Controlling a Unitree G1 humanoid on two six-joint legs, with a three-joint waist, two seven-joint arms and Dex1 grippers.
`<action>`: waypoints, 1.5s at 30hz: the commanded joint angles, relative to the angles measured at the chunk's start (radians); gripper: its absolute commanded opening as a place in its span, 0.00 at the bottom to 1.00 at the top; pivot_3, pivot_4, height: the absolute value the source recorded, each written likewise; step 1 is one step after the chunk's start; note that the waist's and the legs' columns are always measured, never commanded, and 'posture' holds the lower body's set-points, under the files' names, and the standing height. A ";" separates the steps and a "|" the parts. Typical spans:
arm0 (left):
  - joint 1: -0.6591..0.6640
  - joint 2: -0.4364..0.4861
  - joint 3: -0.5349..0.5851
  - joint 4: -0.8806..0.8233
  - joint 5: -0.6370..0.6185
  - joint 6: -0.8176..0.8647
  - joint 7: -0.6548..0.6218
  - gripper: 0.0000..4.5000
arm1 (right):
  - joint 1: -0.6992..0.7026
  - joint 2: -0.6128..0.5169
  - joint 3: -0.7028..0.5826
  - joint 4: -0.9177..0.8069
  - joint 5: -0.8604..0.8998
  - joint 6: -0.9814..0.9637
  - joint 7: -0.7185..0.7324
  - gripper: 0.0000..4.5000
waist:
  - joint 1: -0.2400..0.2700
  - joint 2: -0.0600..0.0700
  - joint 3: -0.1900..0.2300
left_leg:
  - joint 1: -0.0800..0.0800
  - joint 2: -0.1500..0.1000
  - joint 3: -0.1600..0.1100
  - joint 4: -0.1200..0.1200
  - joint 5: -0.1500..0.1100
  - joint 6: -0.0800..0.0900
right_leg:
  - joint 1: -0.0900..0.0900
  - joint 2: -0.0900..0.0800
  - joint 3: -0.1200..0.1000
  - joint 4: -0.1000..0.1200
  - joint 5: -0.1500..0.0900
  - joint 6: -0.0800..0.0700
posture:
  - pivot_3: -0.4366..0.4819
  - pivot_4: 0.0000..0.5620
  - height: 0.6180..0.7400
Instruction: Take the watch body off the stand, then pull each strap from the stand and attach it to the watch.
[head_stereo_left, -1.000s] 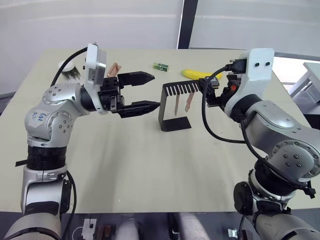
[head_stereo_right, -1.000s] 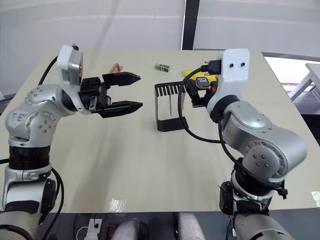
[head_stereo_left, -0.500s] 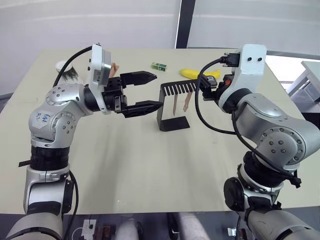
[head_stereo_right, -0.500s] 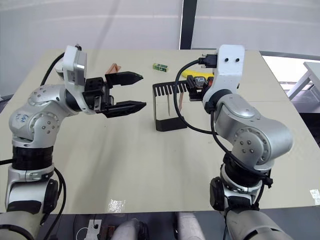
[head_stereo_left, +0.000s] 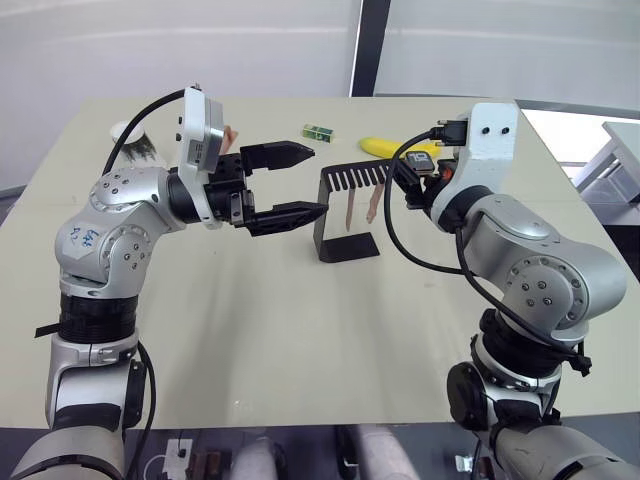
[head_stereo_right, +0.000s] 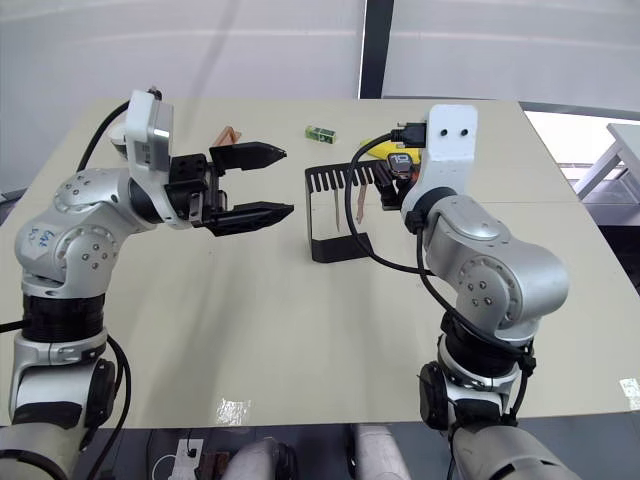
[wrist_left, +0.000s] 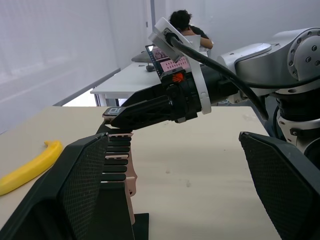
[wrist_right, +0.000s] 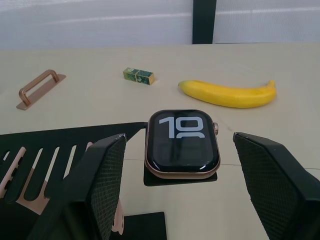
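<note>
The black stand (head_stereo_left: 350, 247) stands mid-table, its comb arm (wrist_right: 60, 145) pointing toward my right side. The watch body (wrist_right: 182, 142), black screen with a copper rim, lies flat on the end of that arm. Two pink straps (head_stereo_left: 351, 210) (head_stereo_left: 373, 207) hang from the comb teeth. My right gripper (wrist_right: 178, 135) is open, with one finger (wrist_right: 107, 175) on each side of the watch body and a gap on both sides. My left gripper (head_stereo_left: 313, 180) hovers open just left of the stand's upright, with nothing between its fingers.
A banana (head_stereo_left: 400, 148) lies behind the stand, a small green block (head_stereo_left: 318, 131) farther back, and a copper handle bar (head_stereo_right: 227, 136) at the back left. A white cup (head_stereo_left: 130, 132) sits at the far left. A person (wrist_left: 182, 25) sits at a desk beyond the table.
My right gripper has moved in toward the end of the stand's arm and now brackets the watch body. The left gripper stays open in much the same place.
</note>
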 joint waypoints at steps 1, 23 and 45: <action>0.001 0.012 0.020 -0.036 -0.004 -0.008 0.003 1.00 | -0.009 0.001 0.009 -0.012 -0.017 -0.031 0.023 0.81 | 0.000 0.000 0.000 | 0.000 0.000 0.000 0.000 0.000 0.000 | 0.000 0.000 0.000 0.000 0.000 0.000 | 0.48 0.27 1.00; 0.012 0.011 0.020 -0.035 0.004 -0.023 0.003 1.00 | -0.021 0.015 0.014 0.006 -0.064 -0.066 0.054 0.81 | -0.001 0.000 0.000 | 0.000 0.000 0.000 -0.001 0.000 0.000 | 0.000 0.000 0.000 -0.001 0.000 0.000 | 0.48 0.27 1.00; 0.018 0.013 0.021 -0.044 0.005 -0.026 0.005 1.00 | -0.046 0.010 0.015 0.035 -0.074 -0.083 0.062 0.81 | -0.010 0.000 0.000 | -0.015 0.000 0.000 0.002 0.001 0.000 | -0.016 -0.001 0.000 0.001 0.000 0.000 | 0.48 0.27 1.00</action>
